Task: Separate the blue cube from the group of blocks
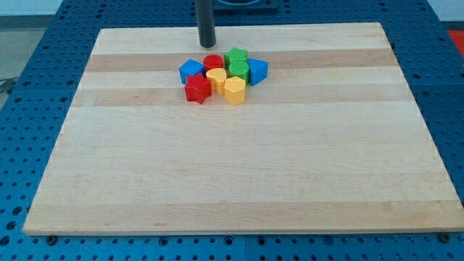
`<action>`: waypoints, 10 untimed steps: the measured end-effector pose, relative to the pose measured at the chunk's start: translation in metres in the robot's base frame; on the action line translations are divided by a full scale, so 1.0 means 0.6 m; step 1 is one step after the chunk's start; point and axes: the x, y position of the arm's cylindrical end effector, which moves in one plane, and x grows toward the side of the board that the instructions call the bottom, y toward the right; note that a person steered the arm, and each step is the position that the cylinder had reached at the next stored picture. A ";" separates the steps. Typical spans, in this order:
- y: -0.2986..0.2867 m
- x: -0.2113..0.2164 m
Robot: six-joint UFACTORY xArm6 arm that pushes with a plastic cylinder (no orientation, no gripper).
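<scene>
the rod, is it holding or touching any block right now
Nothing is held. My tip stands apart, toward the view's top from the group, nearest the red cylinder; the blue cube is untouched.

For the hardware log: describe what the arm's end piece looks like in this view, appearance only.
Only a straight, dark grey to black cylindrical rod shows, entering from the view's top. It is smooth and plain, with no visible markings, cables or gripper. My tip is blunt and flat-ended. The arm above is cut off by the frame.
</scene>
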 end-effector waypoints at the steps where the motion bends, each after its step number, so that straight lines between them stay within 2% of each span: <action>1: 0.002 0.041; 2: 0.017 0.134; 3: 0.017 0.138; 4: 0.017 0.212; 6: 0.023 0.244; 8: -0.087 0.131; 9: -0.113 0.096; 10: -0.117 0.093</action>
